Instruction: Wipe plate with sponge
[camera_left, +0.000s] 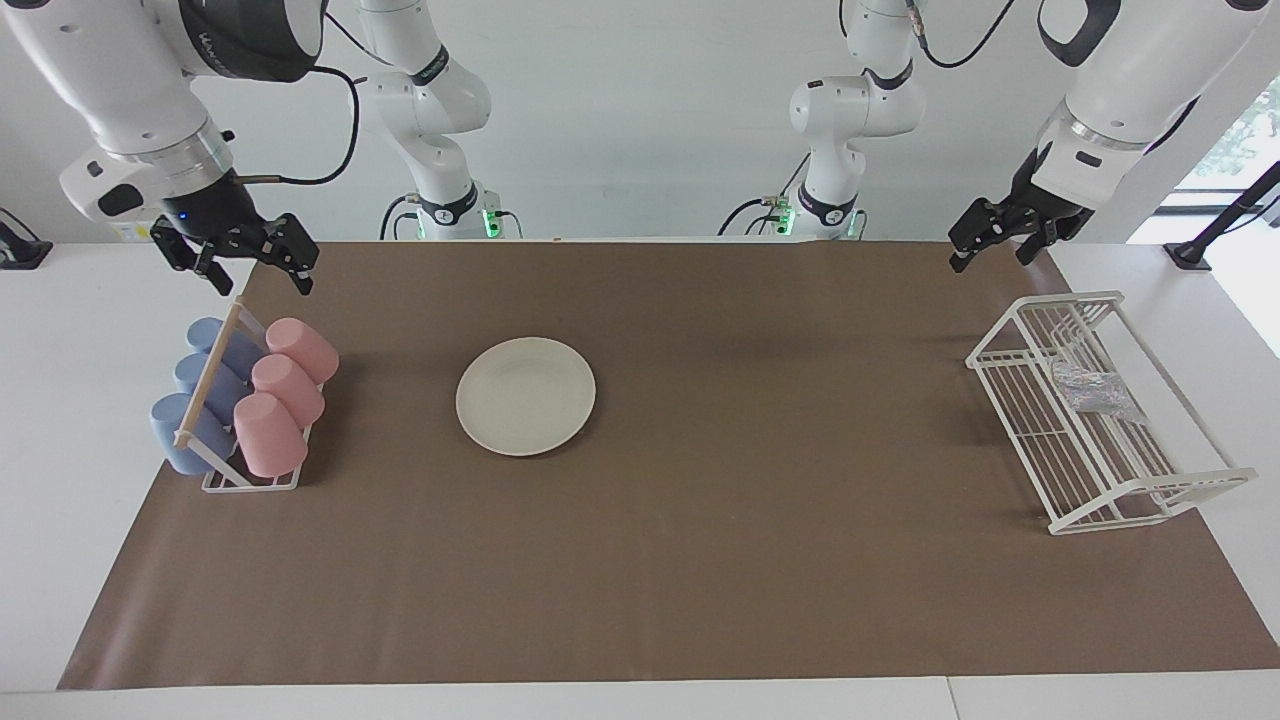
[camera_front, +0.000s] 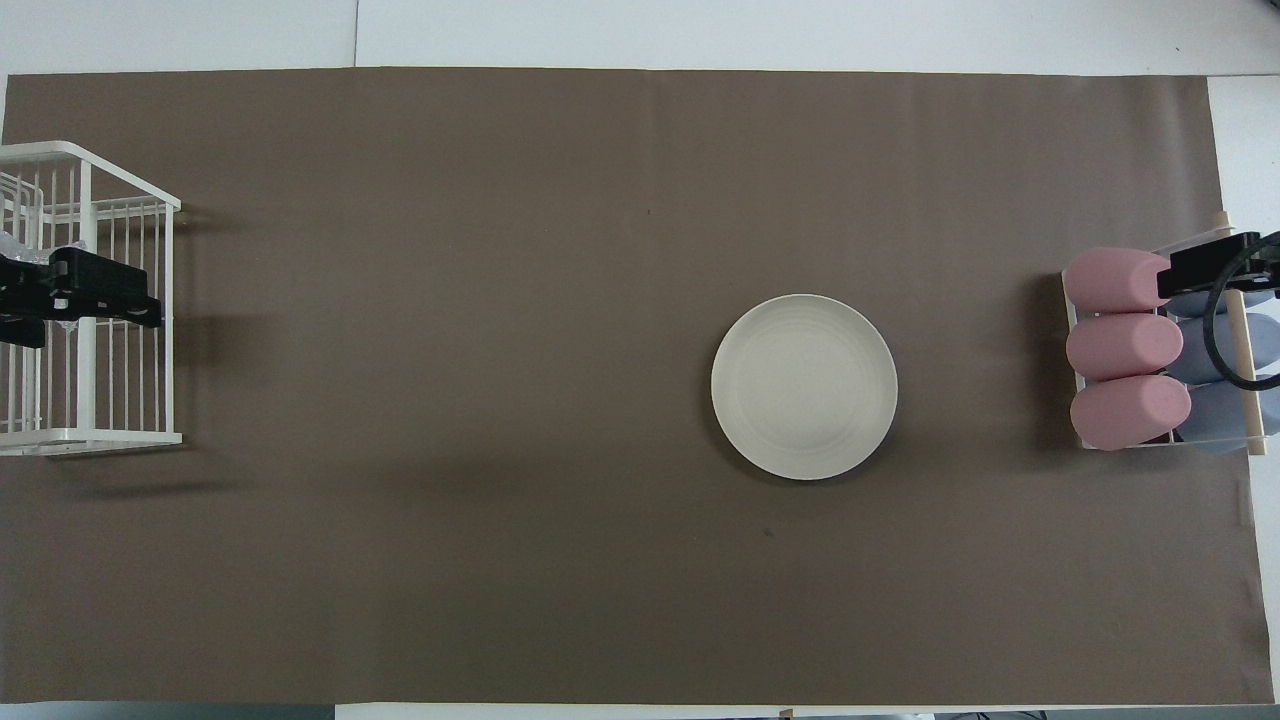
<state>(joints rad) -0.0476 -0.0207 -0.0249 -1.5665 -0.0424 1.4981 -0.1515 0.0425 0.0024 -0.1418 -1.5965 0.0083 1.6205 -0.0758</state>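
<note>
I see the plate (camera_left: 526, 396) lying flat on my table's brown mat (camera_left: 700, 560). The sponge (camera_left: 1093, 390) sits in the white wire rack (camera_left: 1150, 505). My left hand (camera_left: 992, 241) hangs spread above it; my right hand (camera_left: 258, 268) hangs spread over the cup rack (camera_left: 250, 482).

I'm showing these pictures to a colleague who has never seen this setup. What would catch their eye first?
Probably the cream plate, alone on the brown mat, toward the right arm's end of the table. Next, the rack of pink and blue cups at that end, with the right hand raised above it. At the left arm's end, a white wire rack holds the silvery sponge.
</note>
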